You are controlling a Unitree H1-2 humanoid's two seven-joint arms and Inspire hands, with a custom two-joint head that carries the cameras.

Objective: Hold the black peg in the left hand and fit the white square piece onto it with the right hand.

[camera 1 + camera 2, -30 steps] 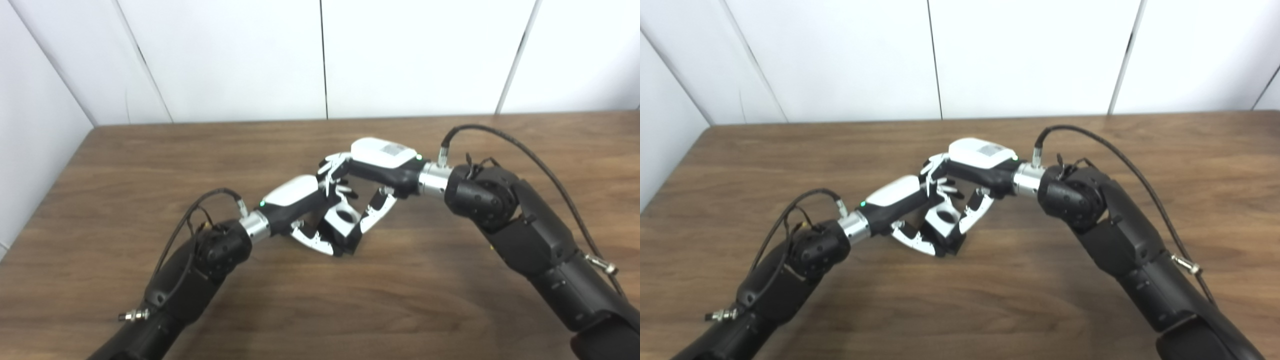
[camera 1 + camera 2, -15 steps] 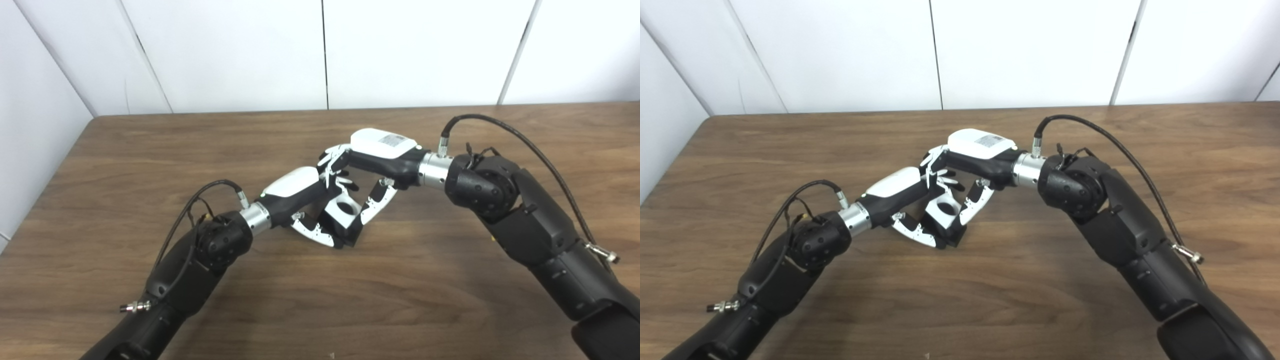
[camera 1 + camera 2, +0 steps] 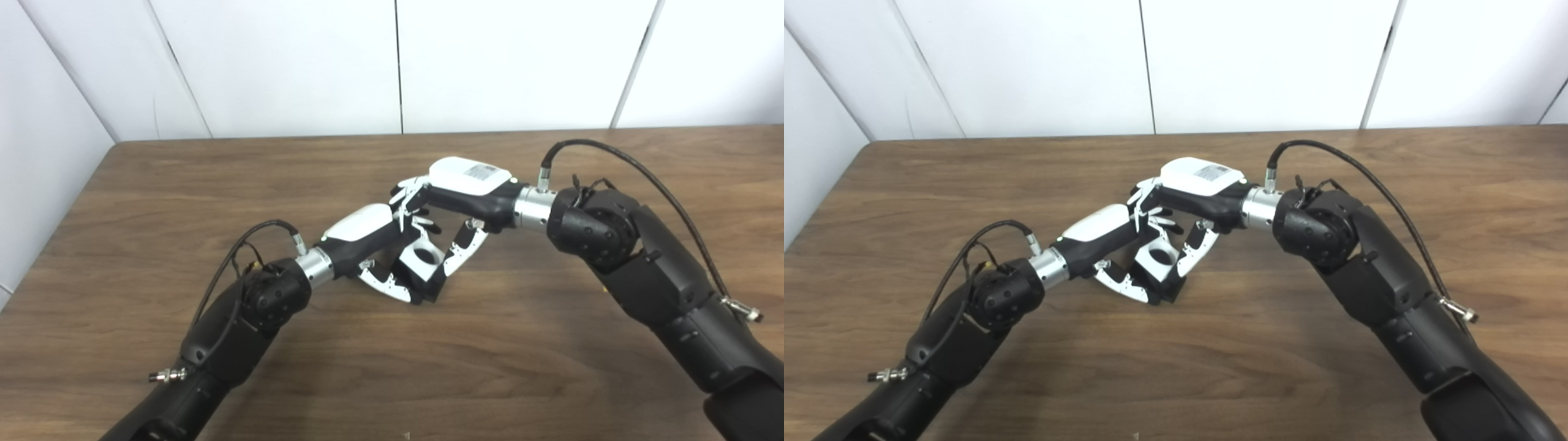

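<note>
Against half a second ago you've got almost nothing new — both hands sit in the same spot mid-worktop, and the white square piece has shifted only slightly. A full second back the whole picture sat lower; that's the camera, not the parts.

Your left hand [image 3: 373,245] is closed on the black peg [image 3: 429,291], whose dark sides show below the piece, near the worktop [image 3: 490,367]. The white square piece [image 3: 422,257] sits tilted, round hole facing up toward the cameras, wedged between the two hands. Your right hand [image 3: 456,196] reaches over from the right: fingers curl down on the piece's far edge, thumb presses its near right side — closed on it. Whether the peg has entered the hole you can't tell; the joint under the piece is hard to judge from above.

Room: the back edge of the worktop and the white wall panels [image 3: 392,61] are well apart from the hands, bare wood all round, left edge far off.
</note>
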